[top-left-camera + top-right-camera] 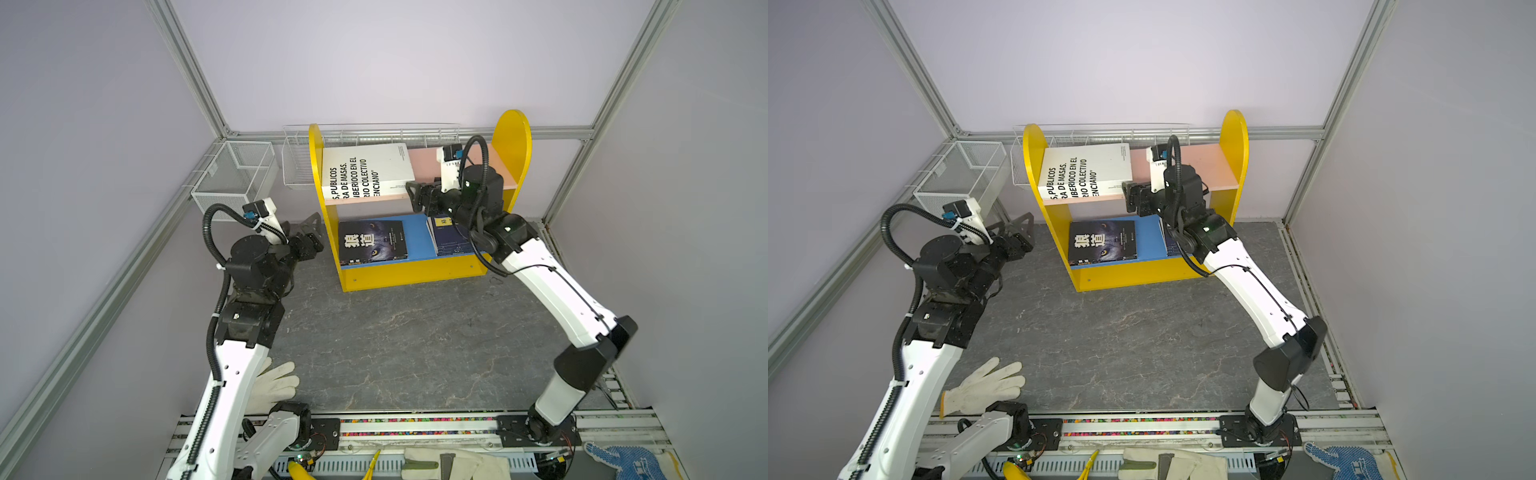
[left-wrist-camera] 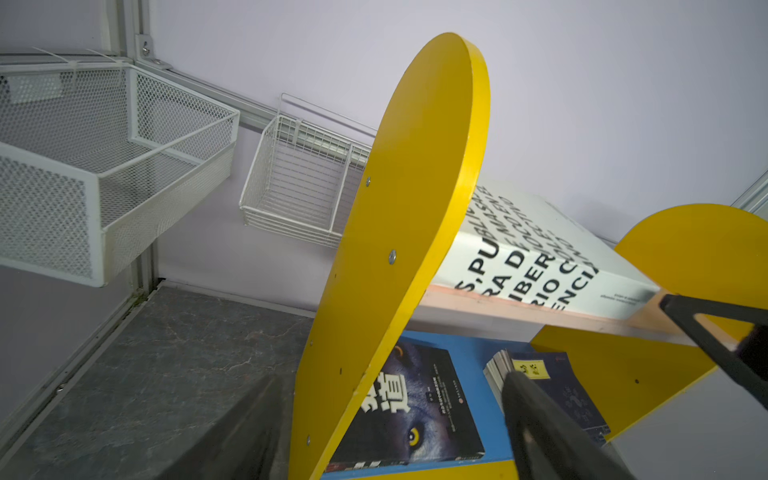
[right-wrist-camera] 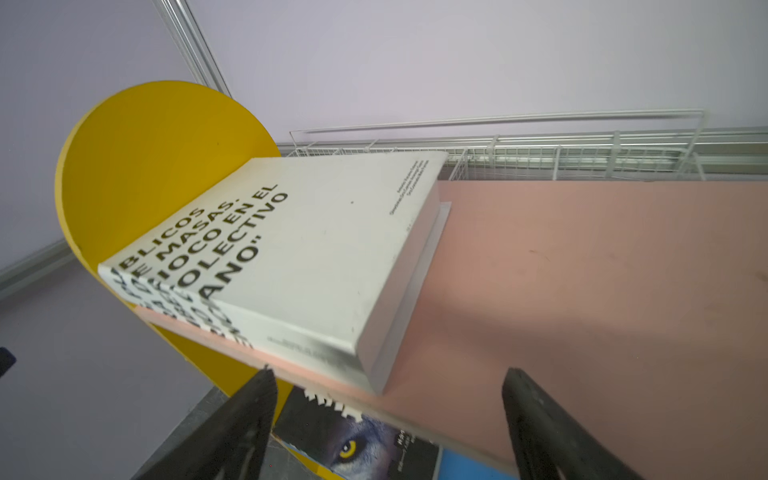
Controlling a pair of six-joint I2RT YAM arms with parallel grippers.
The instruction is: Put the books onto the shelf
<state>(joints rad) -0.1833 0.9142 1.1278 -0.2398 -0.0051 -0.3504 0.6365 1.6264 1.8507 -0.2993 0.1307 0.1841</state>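
White book [image 1: 368, 170], wolf book [image 1: 372, 243] and navy stack [image 1: 451, 241] lie on the shelf [image 1: 513, 137]; I'd say none remain on the worktop [image 1: 415, 340]. Left end effector [image 1: 313, 232] and right end effector [image 1: 413, 195] gape empty.

Bright even light, soft shadow beside white book [image 3: 316, 249], blurred foreground

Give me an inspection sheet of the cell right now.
Surface: grey table, no books on it.
Job's things: white book flat on the shelf's pink board; wolf book and navy books on the blue board.
Clutter: white glove front left; more gloves past the front edge.
Pincers: left pincer open, empty, beside the shelf; right pincer open, empty, near the white book's corner.
Cables: left hose loops clear of the shelf; right hose hangs before the navy books.
Surroundings: mesh basket, wire basket on the walls.
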